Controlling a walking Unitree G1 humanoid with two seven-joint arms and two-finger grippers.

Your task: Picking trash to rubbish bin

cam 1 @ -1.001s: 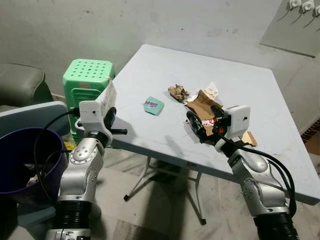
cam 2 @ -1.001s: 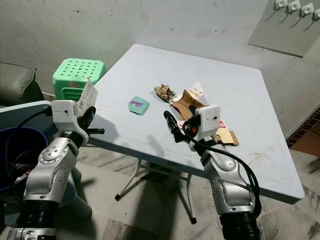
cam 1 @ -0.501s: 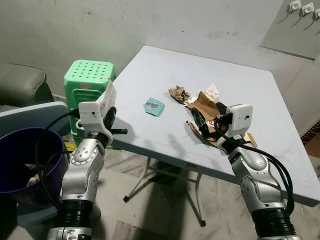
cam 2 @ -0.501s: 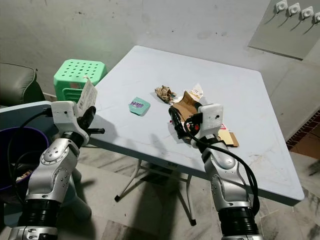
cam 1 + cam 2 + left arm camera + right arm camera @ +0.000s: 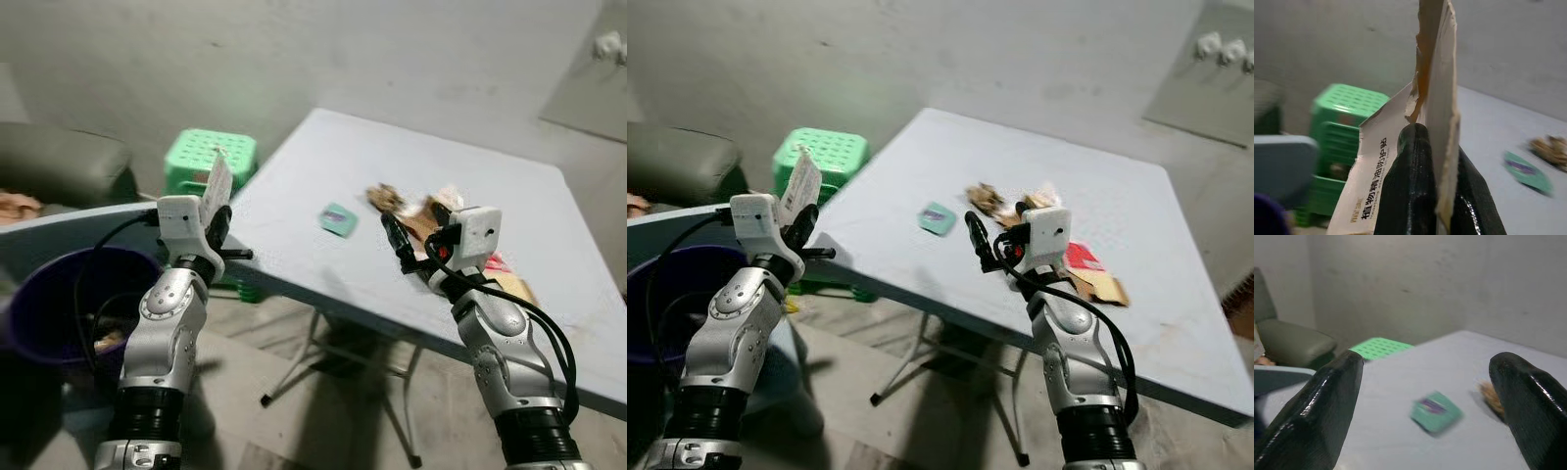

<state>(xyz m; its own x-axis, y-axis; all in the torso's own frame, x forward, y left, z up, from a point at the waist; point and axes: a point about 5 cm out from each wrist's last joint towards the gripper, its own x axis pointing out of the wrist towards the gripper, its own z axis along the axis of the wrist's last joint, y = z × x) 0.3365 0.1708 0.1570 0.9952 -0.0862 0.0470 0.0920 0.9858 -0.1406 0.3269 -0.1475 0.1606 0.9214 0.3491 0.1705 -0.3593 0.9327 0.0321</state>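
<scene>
My left gripper (image 5: 217, 223) is shut on a torn white carton scrap (image 5: 217, 186) with printed characters, held upright off the table's left edge; its fingers (image 5: 1418, 186) pinch the carton scrap (image 5: 1437, 103). A purple rubbish bin (image 5: 44, 294) stands below and to the left of that arm. My right gripper (image 5: 999, 223) is open and holds nothing, above the table's (image 5: 323, 157) front part. Its fingers (image 5: 1322, 406) frame a green packet (image 5: 1436, 411). The green packet (image 5: 338, 217), crumpled brown trash (image 5: 984, 196), a red wrapper (image 5: 1080, 257) and cardboard pieces (image 5: 1099, 286) lie on the table.
A green plastic stool (image 5: 209, 155) stands by the table's left corner. A dark armchair (image 5: 59, 168) sits at the far left, and a grey-blue surface (image 5: 83, 223) lies behind the bin. The folding table's legs (image 5: 921, 352) stand on the concrete floor between my arms.
The whole view has shifted, so the camera has moved. My right gripper has moved mostly sideways with nothing in it. The left gripper still holds the carton scrap.
</scene>
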